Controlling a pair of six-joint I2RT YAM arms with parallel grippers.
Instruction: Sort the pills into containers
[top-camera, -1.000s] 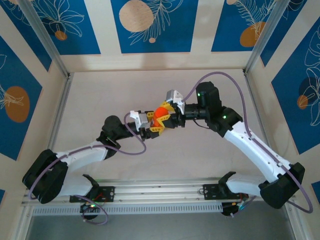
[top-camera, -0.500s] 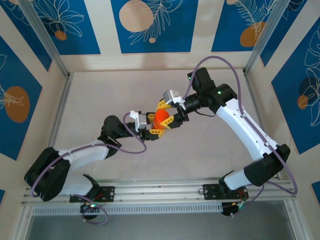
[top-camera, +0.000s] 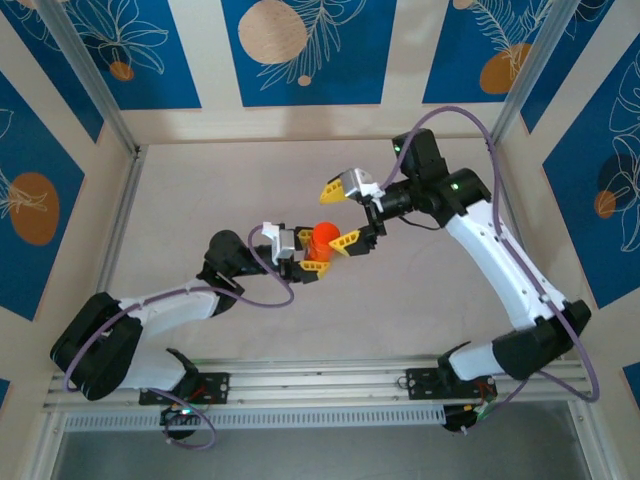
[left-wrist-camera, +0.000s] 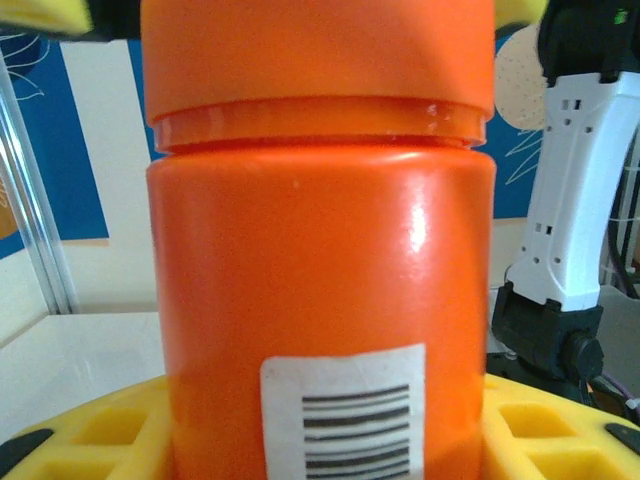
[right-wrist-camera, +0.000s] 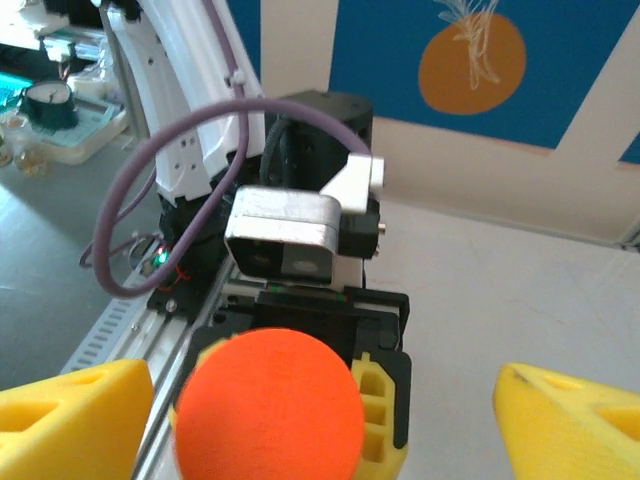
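An orange cylindrical bottle (top-camera: 323, 238) with its cap on and a barcode label (left-wrist-camera: 345, 415) is held upright above the table. My left gripper (top-camera: 320, 252) is shut on its body, one yellow finger (left-wrist-camera: 95, 430) on each side. My right gripper (top-camera: 340, 215) stands open, its yellow fingertips (right-wrist-camera: 70, 420) wide apart on either side of the orange cap (right-wrist-camera: 268, 405) and not touching it. The pills and the containers are out of view.
The left arm's wrist camera housing (right-wrist-camera: 285, 235) sits just behind the bottle. The white right arm (left-wrist-camera: 575, 200) rises at the right. Pale tabletop (top-camera: 200, 190) lies all round, bounded by aluminium rails (top-camera: 120, 210) and blue patterned walls.
My right gripper has opened wide, come off the bottle's cap and risen a little. The left gripper has kept its hold on the bottle in the same place.
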